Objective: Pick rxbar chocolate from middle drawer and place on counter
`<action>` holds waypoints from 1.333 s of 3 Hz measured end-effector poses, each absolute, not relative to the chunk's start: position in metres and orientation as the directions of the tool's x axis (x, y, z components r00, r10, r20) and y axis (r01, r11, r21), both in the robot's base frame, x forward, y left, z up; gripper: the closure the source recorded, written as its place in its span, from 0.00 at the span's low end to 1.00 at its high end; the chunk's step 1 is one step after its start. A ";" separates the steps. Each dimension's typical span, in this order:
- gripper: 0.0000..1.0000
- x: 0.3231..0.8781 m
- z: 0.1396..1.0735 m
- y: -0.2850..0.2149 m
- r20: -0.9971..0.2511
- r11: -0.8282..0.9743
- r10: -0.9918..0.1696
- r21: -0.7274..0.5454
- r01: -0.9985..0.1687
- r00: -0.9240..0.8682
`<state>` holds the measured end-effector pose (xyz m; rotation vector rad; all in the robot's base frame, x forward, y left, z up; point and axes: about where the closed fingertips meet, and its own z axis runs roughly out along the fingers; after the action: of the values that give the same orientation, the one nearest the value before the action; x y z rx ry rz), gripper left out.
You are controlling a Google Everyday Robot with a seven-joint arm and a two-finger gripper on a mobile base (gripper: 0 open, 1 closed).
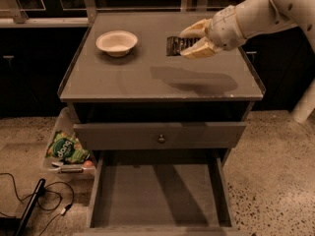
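Note:
My gripper [191, 41] reaches in from the upper right over the back right part of the counter [123, 82]. Its pale fingers [197, 50] are shut on the rxbar chocolate [175, 45], a small flat black wrapper with white print lines. The bar is held a little above the counter top, and the arm's shadow falls on the surface in front of it. The middle drawer [157, 195] is pulled out at the bottom of the view, and its flat grey floor shows nothing inside.
A white bowl [116, 42] stands on the counter's back left. A shut drawer front with a round metal knob [161, 138] sits above the open drawer. A green snack bag [66, 149] lies in a bin on the floor at left, with cables [29, 200] nearby.

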<state>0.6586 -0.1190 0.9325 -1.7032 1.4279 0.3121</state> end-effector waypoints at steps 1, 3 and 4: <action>1.00 0.668 0.903 -0.113 -0.664 0.060 -0.716 -0.366 -0.929 0.215; 0.81 0.673 0.867 -0.114 -0.667 0.104 -0.737 -0.275 -0.956 0.112; 0.58 0.673 0.867 -0.114 -0.667 0.104 -0.737 -0.275 -0.956 0.112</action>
<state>0.6726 -0.1143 0.8666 -1.6799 1.6713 0.3900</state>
